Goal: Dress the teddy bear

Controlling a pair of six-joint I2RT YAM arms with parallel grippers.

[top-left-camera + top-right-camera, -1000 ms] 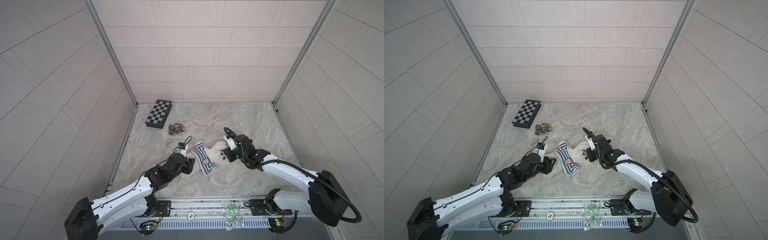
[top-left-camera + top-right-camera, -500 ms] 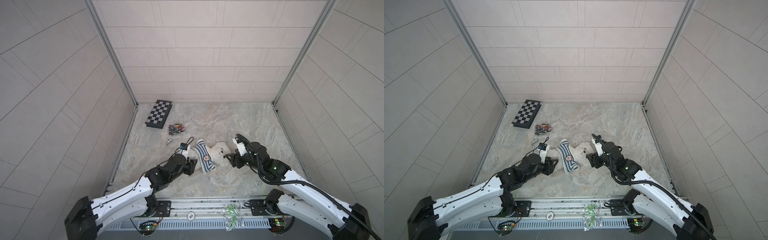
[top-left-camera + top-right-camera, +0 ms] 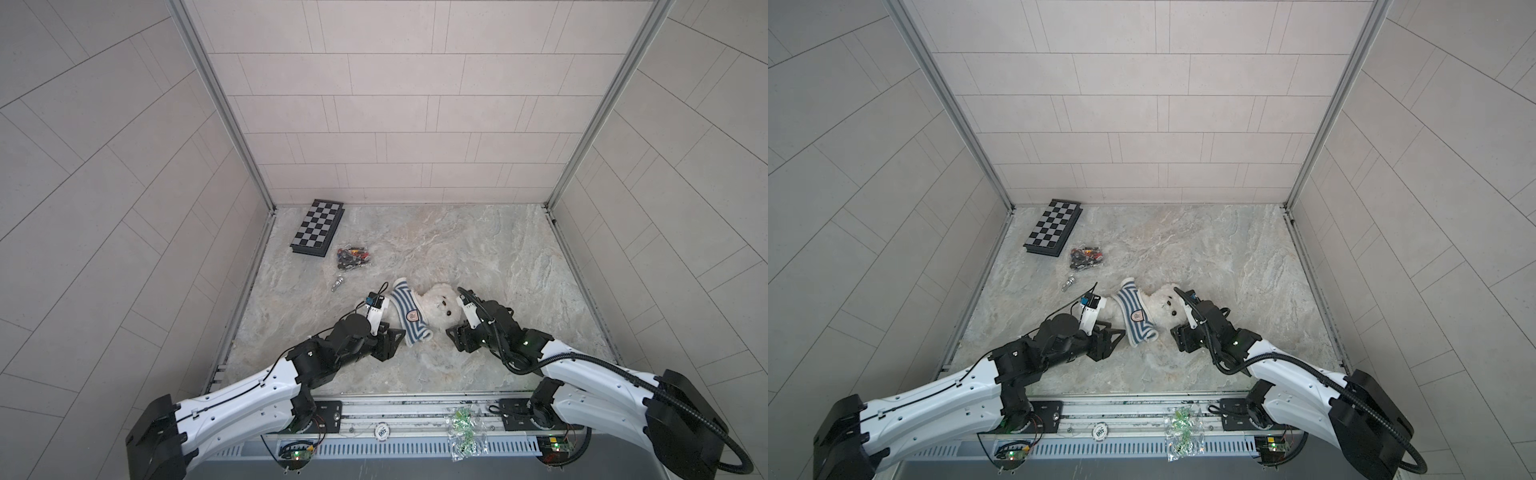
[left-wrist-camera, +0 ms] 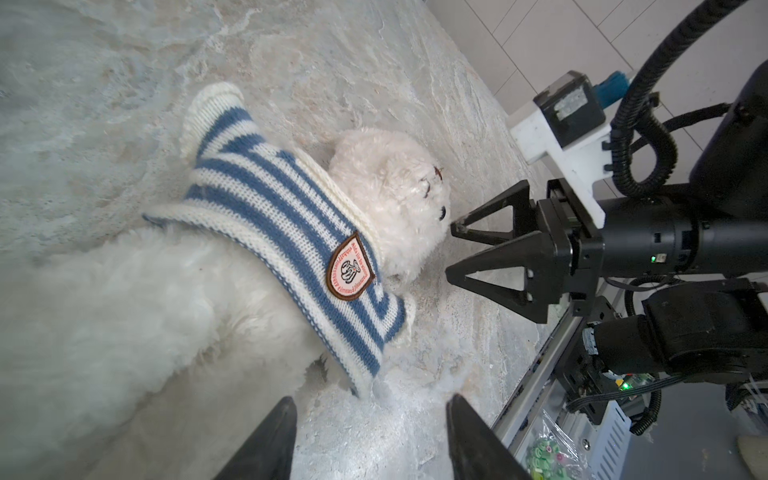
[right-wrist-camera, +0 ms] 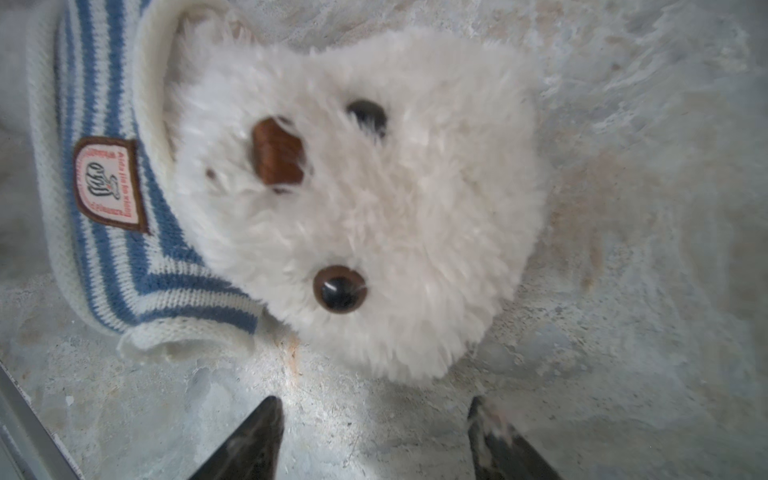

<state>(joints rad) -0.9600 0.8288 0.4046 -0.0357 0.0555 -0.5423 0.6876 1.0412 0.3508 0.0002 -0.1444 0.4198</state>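
Top views: teddy bear [image 3: 442,305] lying on the marble tabletop [image 3: 498,249] near its front middle, striped shirt [image 3: 409,316] round its chest, between left gripper [image 3: 397,336] and right gripper [image 3: 451,332]. Left wrist view: left gripper [image 4: 370,411] jaws spread wide and empty, just short of the shirt's hem; right gripper [image 4: 452,251] parted, empty, tips just beside the bear's face. Right wrist view: right gripper [image 5: 374,405] jaws wide apart, nothing between them, the bear's head [image 5: 374,228] just ahead.

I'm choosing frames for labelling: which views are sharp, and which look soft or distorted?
Left wrist view: striped shirt knit and badge crisp, teddy bear fur nearest the lens soft. Right wrist view: its face blurred. Both top views: even light, no glare, wide-angle view splays the side walls.
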